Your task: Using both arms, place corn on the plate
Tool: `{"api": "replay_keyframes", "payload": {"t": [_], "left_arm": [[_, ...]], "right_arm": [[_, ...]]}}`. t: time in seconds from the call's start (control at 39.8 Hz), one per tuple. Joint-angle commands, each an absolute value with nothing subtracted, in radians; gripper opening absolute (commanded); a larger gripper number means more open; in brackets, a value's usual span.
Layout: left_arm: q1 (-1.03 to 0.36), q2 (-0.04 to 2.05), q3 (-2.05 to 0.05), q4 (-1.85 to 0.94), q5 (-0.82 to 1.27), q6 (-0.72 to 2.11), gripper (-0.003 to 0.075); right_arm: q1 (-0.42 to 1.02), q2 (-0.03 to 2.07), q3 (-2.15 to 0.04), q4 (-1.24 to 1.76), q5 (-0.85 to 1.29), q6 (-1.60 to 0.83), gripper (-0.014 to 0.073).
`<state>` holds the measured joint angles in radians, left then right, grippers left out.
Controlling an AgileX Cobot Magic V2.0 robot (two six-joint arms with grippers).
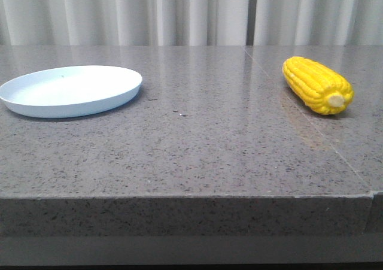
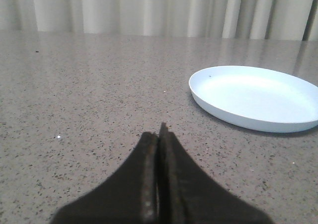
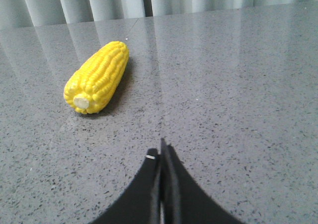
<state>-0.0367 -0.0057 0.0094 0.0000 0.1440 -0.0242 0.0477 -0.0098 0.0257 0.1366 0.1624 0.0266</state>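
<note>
Nothing of your task is done yet, by my reading; the corn (image 1: 317,84) lies on the grey stone table (image 1: 197,144) at far right, pale stub end toward the near edge, well apart from the plate (image 1: 70,90) at far left; the plate holds nothing. Your left gripper (image 2: 160,134) has its fingers pressed together, gripping nothing; your right gripper (image 3: 162,152) likewise (neither touches the corn). Picking up, carrying across and setting down all remain.

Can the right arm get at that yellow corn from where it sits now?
Probably yes. In the right wrist view the corn lies alone on the bare table, nothing between it and the right gripper. The jaws are shut, so they would need to open first.
</note>
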Motion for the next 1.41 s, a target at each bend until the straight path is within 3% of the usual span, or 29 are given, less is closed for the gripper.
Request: {"api": "replay_keyframes", "payload": {"t": [0.0,1.23,1.38], "left_arm": [[-0.037,-0.023,0.031,-0.006,0.062,-0.026,-0.0020],[-0.037,-0.023,0.031,-0.006,0.055,-0.026,-0.0020],[-0.037,-0.023,0.031,-0.006,-0.056,-0.026,-0.0020]], "right_arm": [[0.044,-0.028,0.005,0.139,0.088,0.021,-0.0063],[0.043,-0.028,0.005,0.139,0.081,0.021,-0.0063],[0.043,-0.028,-0.004,0.139,0.010,0.021,-0.0063]]}}
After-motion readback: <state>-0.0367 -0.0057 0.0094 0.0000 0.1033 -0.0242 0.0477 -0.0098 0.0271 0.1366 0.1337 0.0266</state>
